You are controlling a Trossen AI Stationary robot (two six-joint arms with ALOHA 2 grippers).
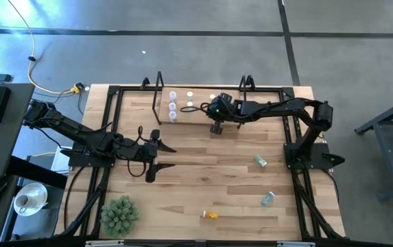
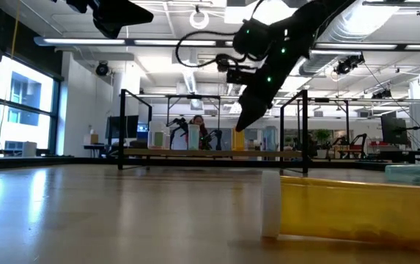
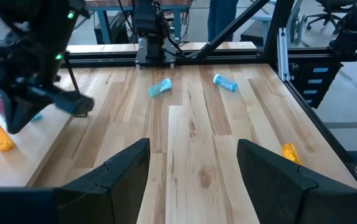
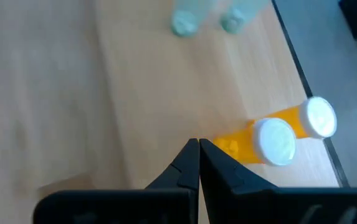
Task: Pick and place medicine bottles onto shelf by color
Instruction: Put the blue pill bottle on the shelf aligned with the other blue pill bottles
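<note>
The shelf (image 1: 196,113) stands at the table's far middle with several white-capped bottles (image 1: 173,106) upright on it. My right gripper (image 1: 217,127) hangs shut and empty above the shelf, fingers pointing down. In the right wrist view it (image 4: 198,155) is next to two upright orange bottles (image 4: 275,142), and two teal bottles (image 4: 181,22) stand farther off. My left gripper (image 1: 162,155) is open and empty over the table's left middle. Two teal bottles (image 1: 260,161) (image 1: 268,199) and an orange bottle (image 1: 210,215) lie on their sides on the table.
A green spiky plant ball (image 1: 119,213) sits at the near left corner. Black frame rails (image 1: 107,123) run along the table's sides. The shelf's black uprights (image 1: 158,86) rise at both its ends. In the low view the lying orange bottle (image 2: 356,209) fills the foreground.
</note>
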